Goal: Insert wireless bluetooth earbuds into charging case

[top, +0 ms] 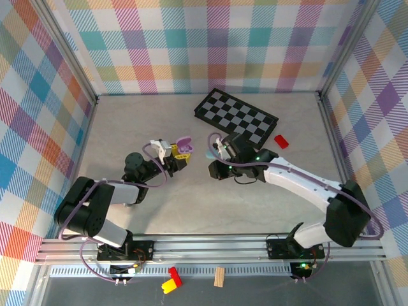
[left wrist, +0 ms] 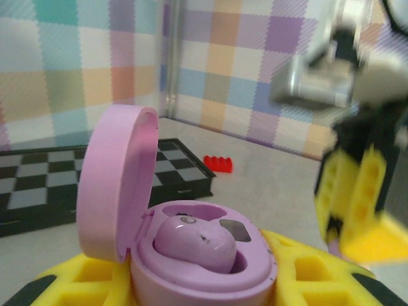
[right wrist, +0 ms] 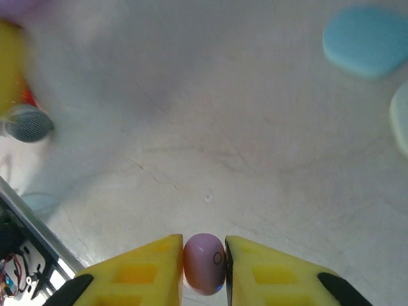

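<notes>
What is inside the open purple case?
One purple earbud sits in the case. Beside it a grey hollow looks empty. The earbud covers its own socket, so what lies under it cannot be seen.

Pale case (right wrist: 401, 121), cropped at edge

You've got two purple earbuds (left wrist: 194, 245) and three pebble-shaped cases, all on the near side of the one checkerboard (top: 236, 118): one open purple case (left wrist: 115, 185), one blue case (right wrist: 366, 41), and one pale case (right wrist: 401, 121) half out of frame. One red brick (top: 281, 141) lies just right of the checkerboard. Well nearer than it sit a second red brick (top: 174, 276), one yellow brick (top: 168, 286) and one wooden block (top: 219, 276).
</notes>
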